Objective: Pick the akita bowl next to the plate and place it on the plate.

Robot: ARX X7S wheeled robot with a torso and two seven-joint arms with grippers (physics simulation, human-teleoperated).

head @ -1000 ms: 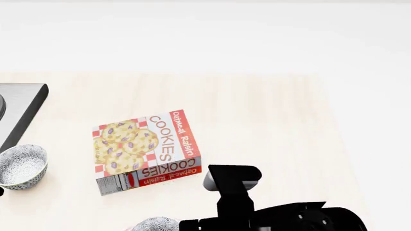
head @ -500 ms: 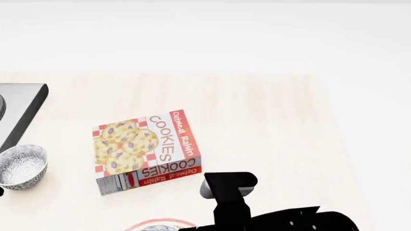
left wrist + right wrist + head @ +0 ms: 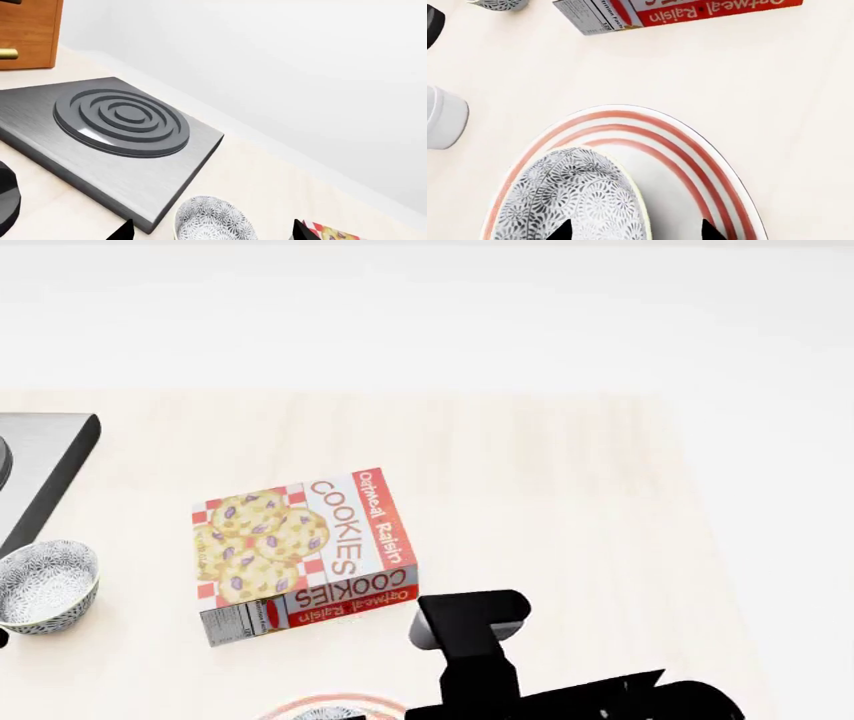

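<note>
In the left wrist view we see a second speckled bowl [image 3: 215, 220] at the bottom of the frame beside the grey burner plate [image 3: 113, 135], the left pincer [image 3: 210, 231] spread wide, holding nothing. In the head view our right arm [image 3: 534, 670] covers the lower centre, below the cookie box [image 3: 307, 555]. In the right wrist view the akita bowl [image 3: 570, 200] sits over the plate [image 3: 694, 165] at lower left, between the right pincer [image 3: 634, 231] tips; we cannot tell whether they grip it.

Right arm [image 3: 534, 680] is presenting as matte black throughout, with a blocky rounded-corner link and smooth curved housing. Gripper fingertips [image 3: 562, 231] are showing as black pointed wedges. No markings discernible.
</note>
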